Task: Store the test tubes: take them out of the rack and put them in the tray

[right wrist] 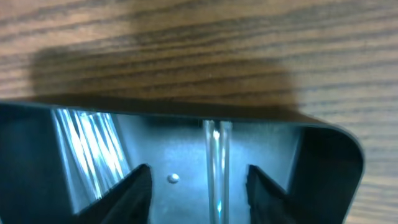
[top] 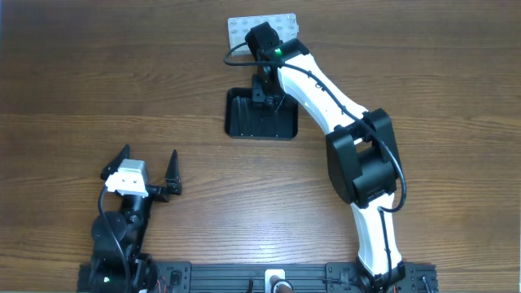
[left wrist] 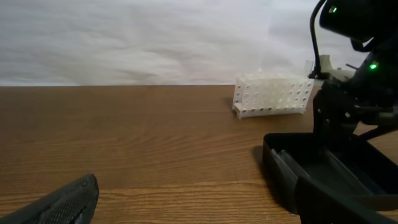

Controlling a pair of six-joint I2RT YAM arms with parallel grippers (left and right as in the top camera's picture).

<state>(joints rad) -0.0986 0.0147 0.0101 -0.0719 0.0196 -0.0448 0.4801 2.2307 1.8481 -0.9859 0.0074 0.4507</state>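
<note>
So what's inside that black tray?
Clear test tubes at one side, plus one tube inside the open right gripper. The tray floor under the gripper is hidden.

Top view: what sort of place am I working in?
Probably a lab-style robot bench: a brown wood-grain tabletop, a white perforated plastic test-tube rack and a black plastic tray.

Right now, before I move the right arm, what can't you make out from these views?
- Rack, top view: the right arm covers part of it; remaining tubes uncountable.
- Rack, left wrist view: too small to tell filled holes.
- Tray, top view: right gripper hides its contents.
- Right wrist view: test tube cut off by the edge; bright streaks beside it could be tubes or glare.
</note>
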